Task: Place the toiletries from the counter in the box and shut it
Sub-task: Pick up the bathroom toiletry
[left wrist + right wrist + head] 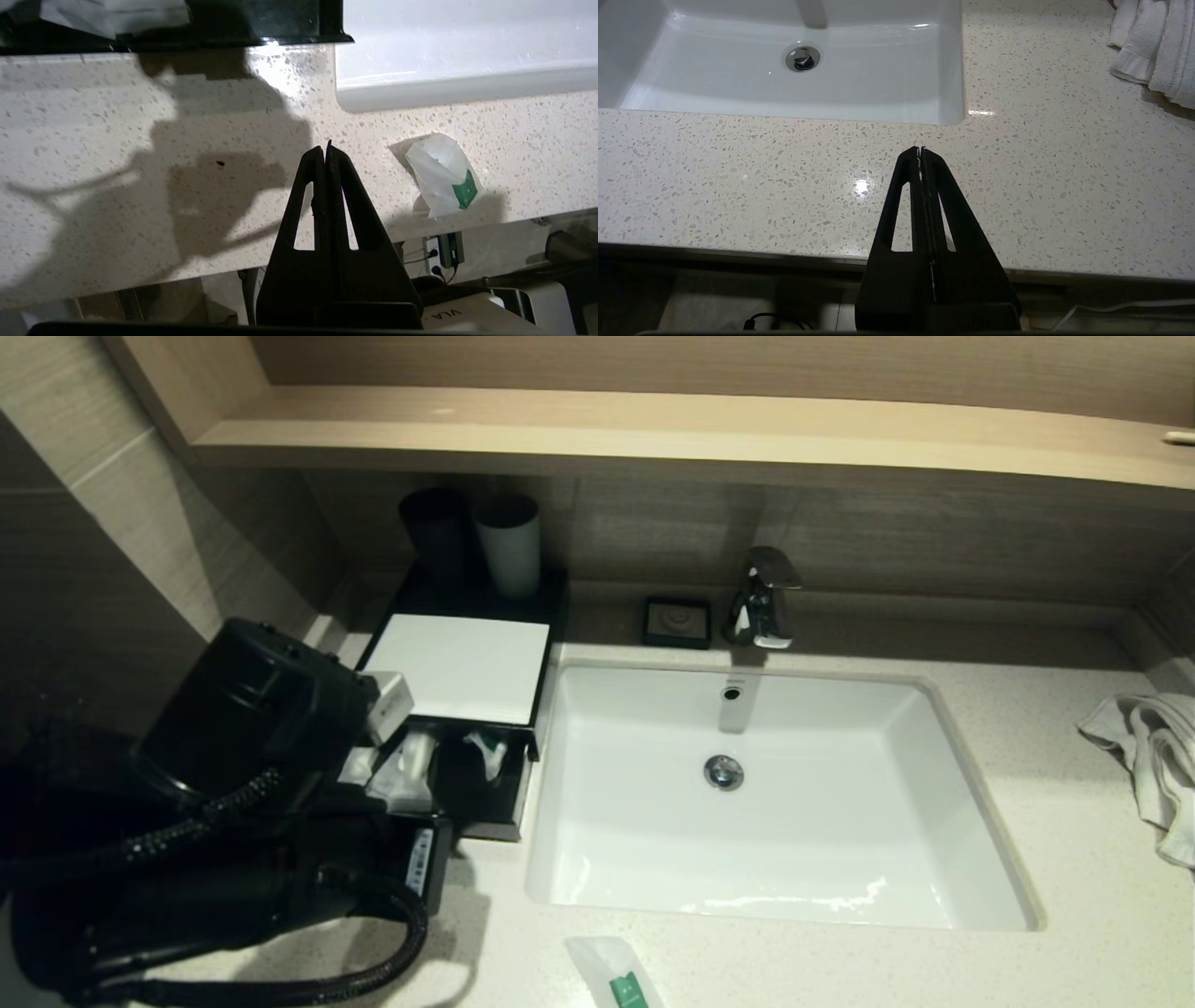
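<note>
Beside the sink [952, 803], sachet [618, 975] lengthwise toward counter [1074, 840] edge.

Sachet [616, 975] cut by bottom edge

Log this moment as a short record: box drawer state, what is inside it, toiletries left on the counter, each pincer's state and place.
drawer: the black box has its front drawer pulled open
drawer contents: several wrapped sachets
left on counter: one sachet with green label, in front of the sink, near the counter edge
left pincer: shut, empty, above bare counter beside the sachet
right pincer: shut, empty, parked over the counter's front edge
other: white towel at right
</note>
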{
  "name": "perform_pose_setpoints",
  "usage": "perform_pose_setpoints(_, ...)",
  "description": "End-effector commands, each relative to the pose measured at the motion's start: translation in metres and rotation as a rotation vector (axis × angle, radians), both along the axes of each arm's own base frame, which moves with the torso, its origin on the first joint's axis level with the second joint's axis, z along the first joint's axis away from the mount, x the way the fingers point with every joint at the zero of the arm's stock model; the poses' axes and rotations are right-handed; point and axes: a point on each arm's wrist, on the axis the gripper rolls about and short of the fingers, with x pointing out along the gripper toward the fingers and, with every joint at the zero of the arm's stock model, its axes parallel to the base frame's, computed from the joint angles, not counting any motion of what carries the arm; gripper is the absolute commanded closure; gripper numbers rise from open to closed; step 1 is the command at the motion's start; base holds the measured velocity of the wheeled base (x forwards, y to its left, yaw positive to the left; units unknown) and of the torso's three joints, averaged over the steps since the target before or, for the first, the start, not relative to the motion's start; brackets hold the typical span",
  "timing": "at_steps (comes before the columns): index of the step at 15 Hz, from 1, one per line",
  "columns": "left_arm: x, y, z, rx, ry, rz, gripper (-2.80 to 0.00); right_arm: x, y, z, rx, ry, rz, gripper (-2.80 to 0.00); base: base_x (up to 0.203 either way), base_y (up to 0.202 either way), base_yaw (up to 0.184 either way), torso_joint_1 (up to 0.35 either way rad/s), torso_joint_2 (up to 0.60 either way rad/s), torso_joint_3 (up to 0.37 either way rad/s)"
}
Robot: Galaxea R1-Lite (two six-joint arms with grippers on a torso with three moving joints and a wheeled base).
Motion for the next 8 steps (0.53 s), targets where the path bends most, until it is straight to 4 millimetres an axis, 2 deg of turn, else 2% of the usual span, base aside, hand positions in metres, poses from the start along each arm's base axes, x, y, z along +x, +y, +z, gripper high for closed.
perform_pose_setpoints(1,-0.009,-0.012,-0.005,-0.015,0.058,-0.014,0.0,0.0,0.0,0.0,0.0,0.0,-0.001,0.0,0.0,0.0,0.0,0.0,0.0,0.0)
perform_pose_setpoints(4,-0.021,-0.03,-0.012,-0.008,0.111,-0.061,0.0,0.0,0.0,0.0,0.0,0.0,-0.001,0.0,0.0,0.0,0.0,0.0,0.0,0.0)
perform_pose_setpoints(8,-0.022,-0.058,-0.015,0.015,0.117,-0.128,0.0,0.0,0.0,0.0,0.0,0.0,-0.001,0.0,0.0,0.0,0.0,0.0,0.0,0.0)
